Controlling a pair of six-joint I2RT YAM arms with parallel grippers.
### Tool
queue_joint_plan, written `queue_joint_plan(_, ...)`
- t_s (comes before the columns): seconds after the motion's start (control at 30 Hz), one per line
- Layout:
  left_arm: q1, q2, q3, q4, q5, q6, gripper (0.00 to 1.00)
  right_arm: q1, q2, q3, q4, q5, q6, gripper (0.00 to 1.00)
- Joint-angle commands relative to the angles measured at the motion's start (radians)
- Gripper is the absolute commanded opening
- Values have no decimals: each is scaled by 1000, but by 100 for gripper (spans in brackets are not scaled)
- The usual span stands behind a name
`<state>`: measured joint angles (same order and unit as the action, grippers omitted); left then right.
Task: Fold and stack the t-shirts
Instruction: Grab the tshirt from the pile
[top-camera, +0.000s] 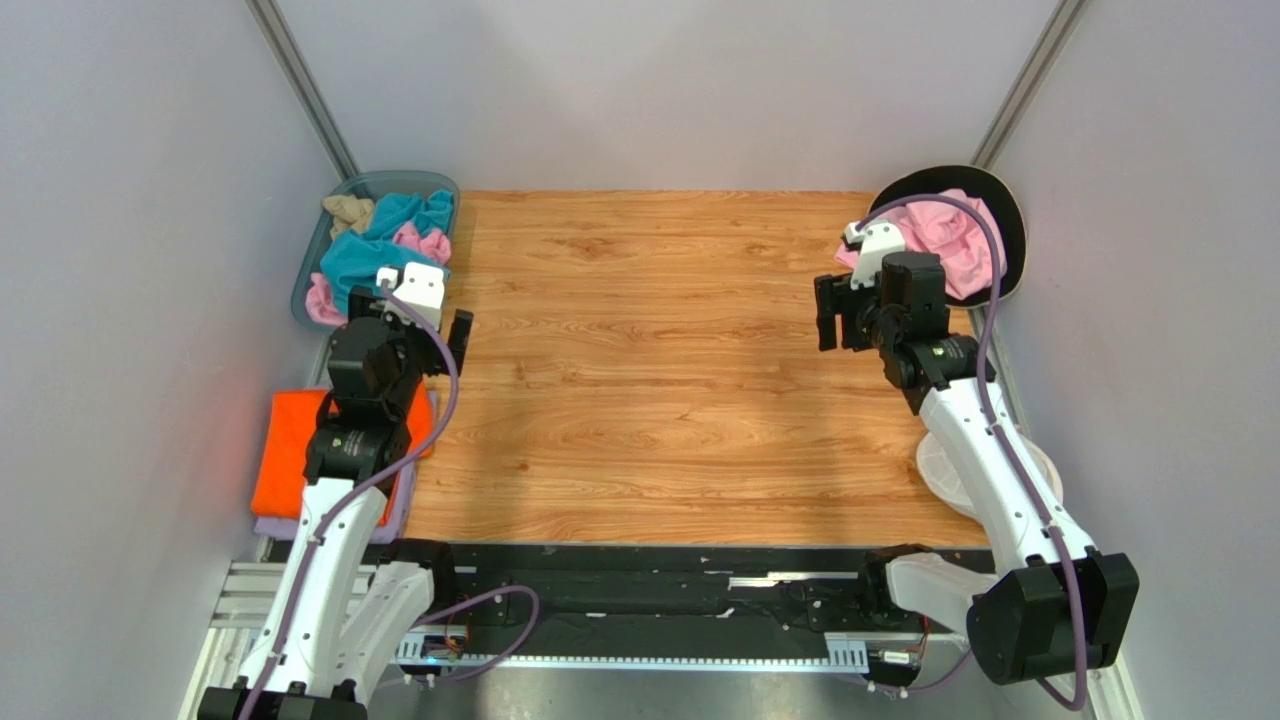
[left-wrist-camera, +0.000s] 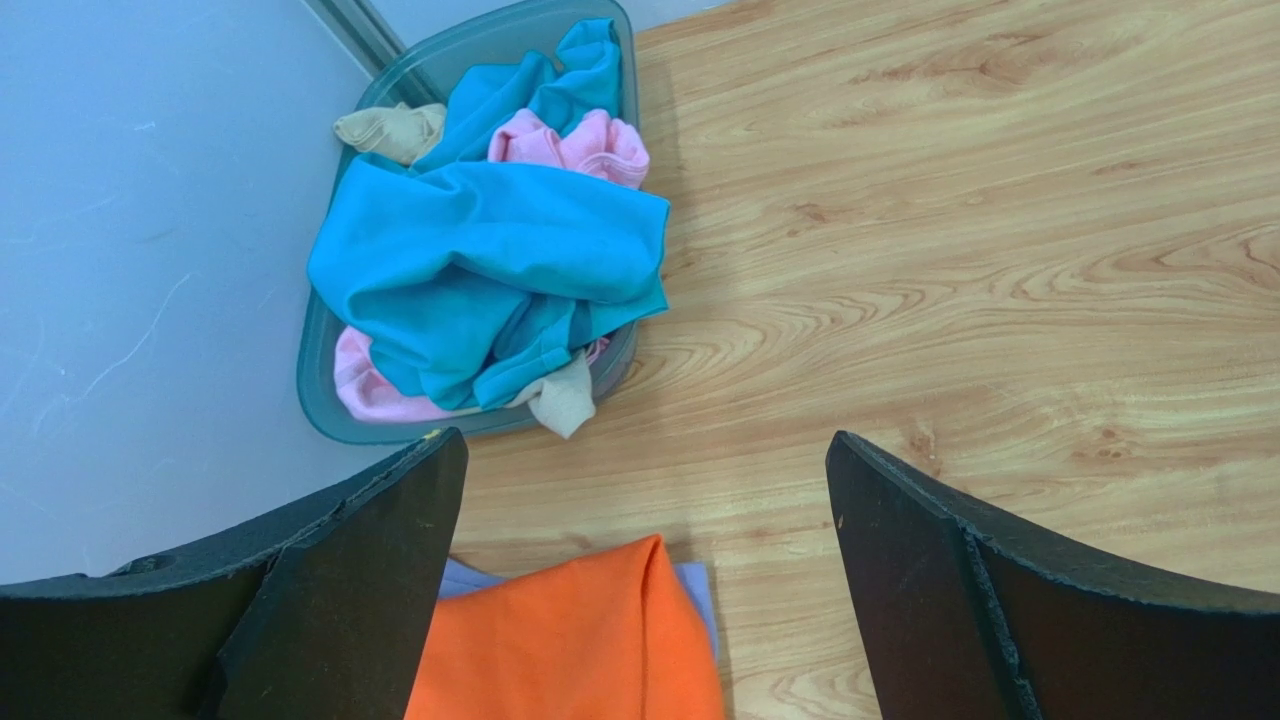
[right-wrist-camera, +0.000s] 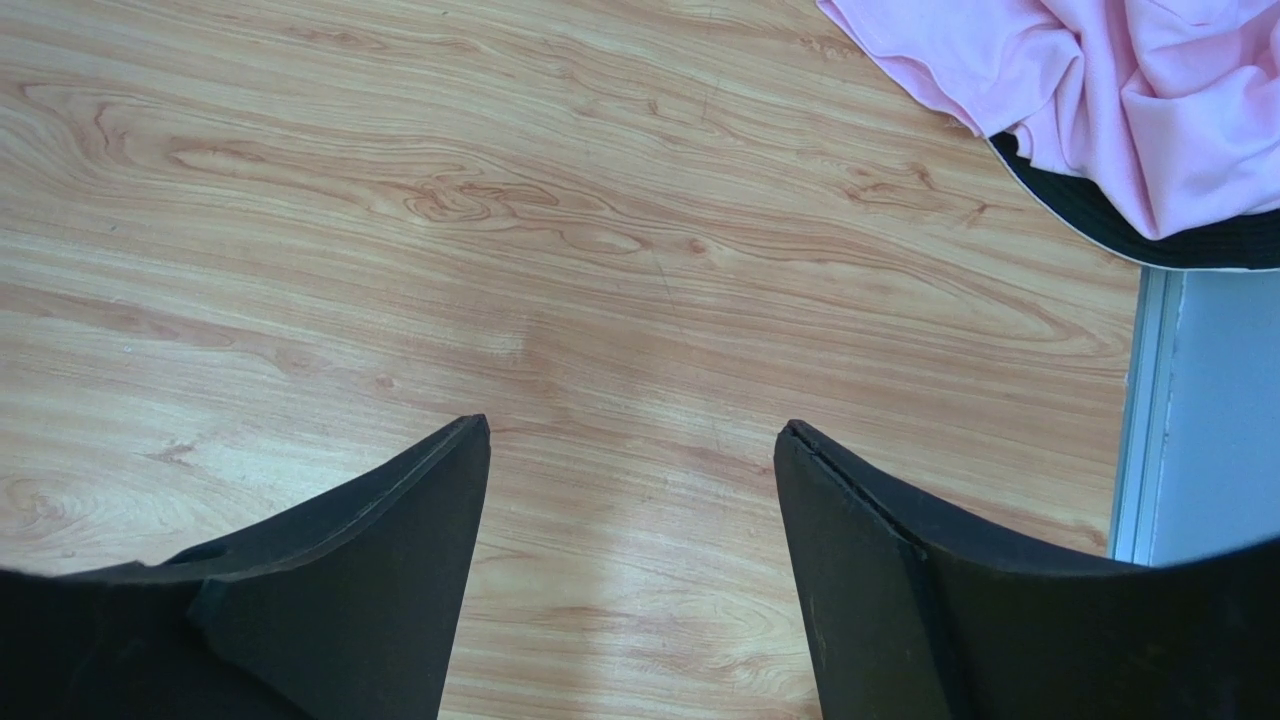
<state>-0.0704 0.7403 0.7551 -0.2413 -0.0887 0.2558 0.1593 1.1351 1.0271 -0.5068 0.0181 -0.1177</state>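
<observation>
Left fingers (left-wrist-camera: 346, 600) wide, empty, near side of far-left bin (left-wrist-camera: 320, 405); teal t-shirt (left-wrist-camera: 481, 255) tops the heap. Right fingers (right-wrist-camera: 932, 600) apart, empty, by pink t-shirt (right-wrist-camera: 1112, 90) far right. Suggest: pinch teal at one edge, lift clear of others, spread on bench (top-camera: 661, 375). Folded orange t-shirt (left-wrist-camera: 571, 638) near left.

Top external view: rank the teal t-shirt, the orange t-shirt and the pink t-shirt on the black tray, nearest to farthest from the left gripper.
1. teal t-shirt: in the bin, just beyond the left gripper.
2. orange t-shirt: back beside the left arm, at the table's left edge.
3. pink t-shirt: far right corner, on the black tray.
</observation>
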Motion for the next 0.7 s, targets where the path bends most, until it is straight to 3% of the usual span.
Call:
queue_joint_plan(0.0,6,-25,-3,43,15,31,99,-1,-26,-9,34,-55,-3,75)
queue_joint_plan(0.17,6,-29,1,42,1,63,98,2,-34,-12,24,-76,-16,75)
queue_joint_plan(0.33,6,19,41,62,-138,79,97,0,-46,-32,24,-122,-34,76)
queue_joint_plan(0.57,23,161,105,91,-105,198,99,2,-40,-28,16,-92,-43,76)
queue_joint_plan(0.67,115,287,180,79,-28,201,98,0,-57,-38,21,-102,-46,76)
